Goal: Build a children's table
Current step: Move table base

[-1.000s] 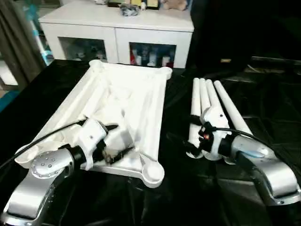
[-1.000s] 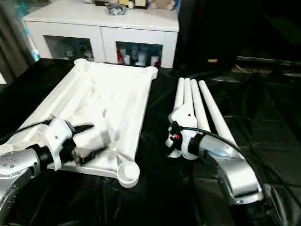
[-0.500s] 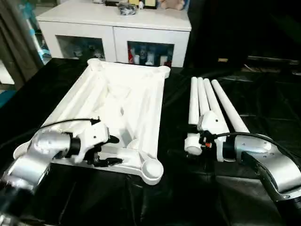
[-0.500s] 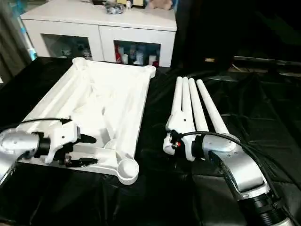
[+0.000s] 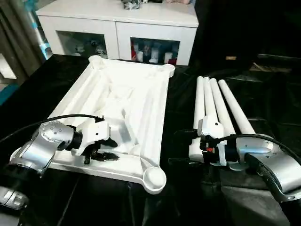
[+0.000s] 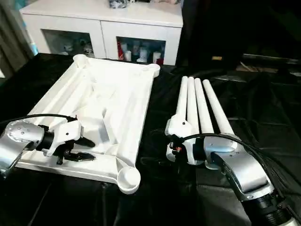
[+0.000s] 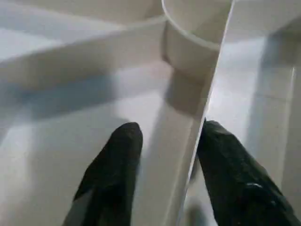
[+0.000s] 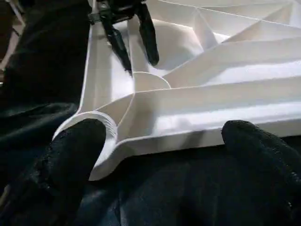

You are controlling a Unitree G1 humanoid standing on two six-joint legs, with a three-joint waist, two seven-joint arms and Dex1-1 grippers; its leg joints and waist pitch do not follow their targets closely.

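Lying ribs-up on the black cloth (image 5: 141,202), tabletop (image 5: 141,89) fills centre-left — four legs (image 5: 221,106) side by side at 3 o'clock. L gripper (image 5: 99,153) straddles a rib near the 7 o'clock socket, fingers part-open, not clamped. R gripper (image 5: 181,147) spread wide at the legs' near ends, facing the top's edge.

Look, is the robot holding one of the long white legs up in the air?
No, all four legs lie side by side on the black cloth, and the right gripper is open and empty beside them.
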